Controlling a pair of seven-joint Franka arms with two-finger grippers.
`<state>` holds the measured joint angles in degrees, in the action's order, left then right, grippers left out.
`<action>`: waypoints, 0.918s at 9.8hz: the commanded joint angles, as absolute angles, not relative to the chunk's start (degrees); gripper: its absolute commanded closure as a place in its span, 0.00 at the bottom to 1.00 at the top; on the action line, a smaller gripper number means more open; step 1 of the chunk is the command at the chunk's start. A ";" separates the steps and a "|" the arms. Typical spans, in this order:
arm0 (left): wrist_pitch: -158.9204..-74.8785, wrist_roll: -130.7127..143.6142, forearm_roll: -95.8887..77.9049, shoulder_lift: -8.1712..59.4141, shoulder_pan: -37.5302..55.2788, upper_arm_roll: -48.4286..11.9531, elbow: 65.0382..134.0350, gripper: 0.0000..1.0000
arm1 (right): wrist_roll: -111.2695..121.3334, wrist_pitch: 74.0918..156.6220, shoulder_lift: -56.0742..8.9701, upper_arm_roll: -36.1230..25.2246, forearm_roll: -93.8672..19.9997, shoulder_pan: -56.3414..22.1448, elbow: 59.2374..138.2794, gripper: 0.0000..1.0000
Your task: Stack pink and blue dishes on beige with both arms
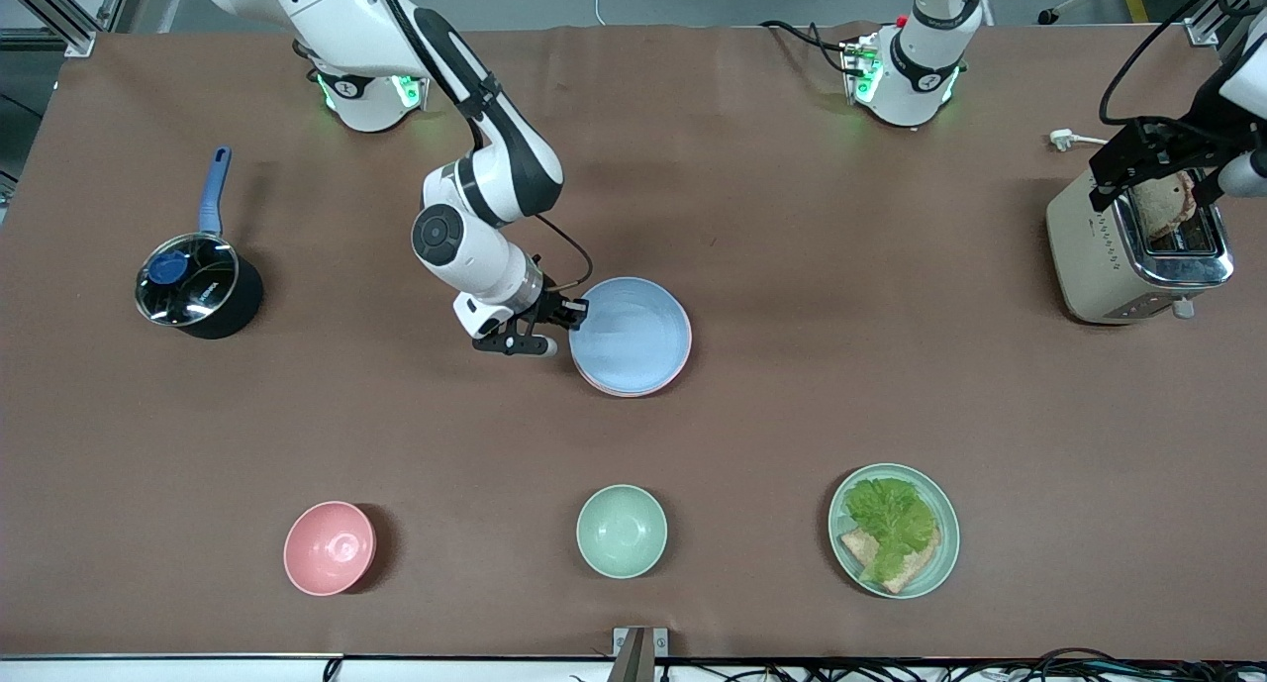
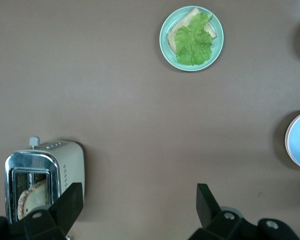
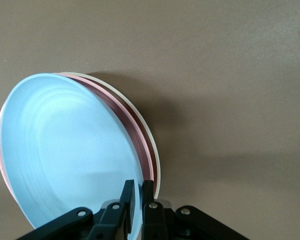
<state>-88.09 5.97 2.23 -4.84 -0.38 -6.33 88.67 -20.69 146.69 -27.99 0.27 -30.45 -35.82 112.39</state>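
The light blue plate (image 1: 633,331) lies on top of the pale pink plate (image 1: 619,392) in the middle of the table. In the right wrist view the blue plate (image 3: 65,150) tilts up off the pink plate (image 3: 132,132), under which the cream-beige plate (image 3: 151,142) shows as a thin rim. My right gripper (image 1: 574,311) (image 3: 140,192) is shut on the blue plate's rim, on the side toward the right arm's end. My left gripper (image 1: 1138,157) (image 2: 140,192) hangs open over the toaster with nothing between its fingers.
The toaster (image 1: 1138,256) holds a bread slice at the left arm's end. A lidded pot (image 1: 198,286) stands at the right arm's end. Nearer the front camera sit a pink bowl (image 1: 330,547), a mint-green bowl (image 1: 622,531) and a mint-green plate (image 1: 942,553) with lettuce and bread.
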 commanded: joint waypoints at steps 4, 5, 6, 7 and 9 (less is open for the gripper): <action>-87.36 5.63 1.32 -5.80 0.27 -6.15 91.49 0.00 | -21.27 146.95 -22.79 -1.22 -29.54 -33.68 112.85 0.00; -87.36 5.54 1.32 -5.71 0.09 -6.07 91.41 0.00 | -21.10 146.69 -19.72 -2.62 -26.83 -32.53 113.03 0.00; -87.36 5.71 1.32 -5.71 0.26 -6.06 91.49 0.00 | -21.18 143.99 -14.73 -3.16 -21.50 -30.52 114.68 0.00; -87.36 6.23 1.32 -5.63 0.44 -6.06 91.41 0.00 | -21.36 137.53 -8.85 -3.16 -16.23 -27.02 115.22 0.00; -87.28 5.54 1.32 -5.27 0.44 -6.15 91.32 0.00 | -21.36 126.87 -1.53 -3.69 -4.90 -20.26 113.13 0.00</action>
